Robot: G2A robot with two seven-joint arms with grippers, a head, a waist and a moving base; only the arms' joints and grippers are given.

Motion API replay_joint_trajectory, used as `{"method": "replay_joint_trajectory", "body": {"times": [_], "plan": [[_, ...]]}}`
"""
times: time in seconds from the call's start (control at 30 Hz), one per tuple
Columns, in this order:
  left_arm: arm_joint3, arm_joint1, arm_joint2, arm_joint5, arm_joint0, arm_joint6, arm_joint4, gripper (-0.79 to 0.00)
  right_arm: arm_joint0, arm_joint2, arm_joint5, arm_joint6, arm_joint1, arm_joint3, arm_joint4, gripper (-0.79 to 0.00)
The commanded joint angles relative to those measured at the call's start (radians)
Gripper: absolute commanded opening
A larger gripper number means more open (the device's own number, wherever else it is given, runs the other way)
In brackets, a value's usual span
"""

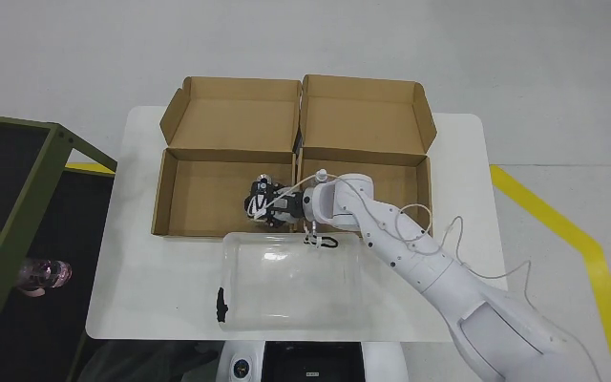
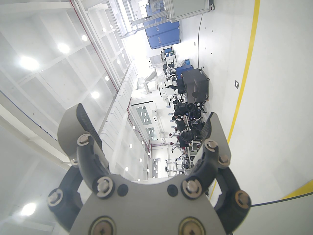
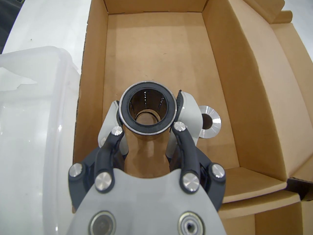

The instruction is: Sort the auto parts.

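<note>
Gripping the bearing (image 3: pixel 148 110) by its round sides, the right gripper (image 3: pixel 148 105) holds it over the left box (image 3: pixel 156 50) by the bench's far edge; it is likely heavy, stiff and slippery. The left gripper (image 2: pixel 146 123) gapes wide.

A shiny silver metal ring (image 3: pixel 211 123) lies half hidden behind a white finger (image 3: pixel 192 116) of the right gripper (image 3: pixel 148 103), whose fingers also cover the sides of the black-rimmed cylindrical metal bearing (image 3: pixel 148 86). The clear plastic bin (image 3: pixel 36 123) runs off the picture's edge; a small black thing (image 1: pixel 221 306) at its edge is too small to identify.
</note>
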Motion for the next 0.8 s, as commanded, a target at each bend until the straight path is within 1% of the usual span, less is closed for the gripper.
{"method": "replay_joint_trajectory", "body": {"times": [0.0,0.1,0.2,0.27,0.33,0.47,0.6,0.67,0.7,0.77], "plan": [[0.0,0.0,0.0,0.0,0.0,0.0,0.0,0.0,0.003,-0.004,-0.001,-0.006,-0.005,0.014,-0.002,-0.656],[0.0,0.0,0.0,0.0,0.0,0.0,0.0,0.0,0.008,-0.006,-0.001,-0.011,-0.011,0.028,-0.005,-0.557],[0.0,0.0,0.0,0.0,0.0,0.0,0.0,0.0,0.013,-0.005,-0.002,-0.012,-0.016,0.038,-0.01,-0.437],[0.0,0.0,0.0,0.0,0.0,0.0,0.0,0.0,0.014,-0.003,-0.005,-0.013,-0.017,0.037,-0.012,-0.397],[0.0,0.0,0.0,0.0,0.0,0.0,0.0,0.0,0.014,0.001,-0.007,-0.016,-0.018,0.033,-0.017,-0.385],[0.0,0.0,0.0,0.0,0.0,0.0,0.0,0.0,0.011,0.02,-0.006,-0.032,-0.016,0.013,-0.019,-0.394],[0.0,0.0,0.0,0.0,0.0,0.0,0.0,0.0,0.004,0.041,-0.004,-0.046,-0.01,-0.039,-0.036,-0.394],[0.0,0.0,0.0,0.0,0.0,0.0,0.0,0.0,-0.001,0.056,-0.007,-0.048,-0.005,-0.069,-0.043,-0.366],[0.0,0.0,0.0,0.0,0.0,0.0,0.0,0.0,-0.005,0.063,-0.01,-0.049,-0.002,-0.086,-0.047,-0.332],[0.0,0.0,0.0,0.0,0.0,0.0,0.0,0.0,-0.014,0.081,-0.014,-0.05,0.004,-0.12,-0.054,-0.296]]}}
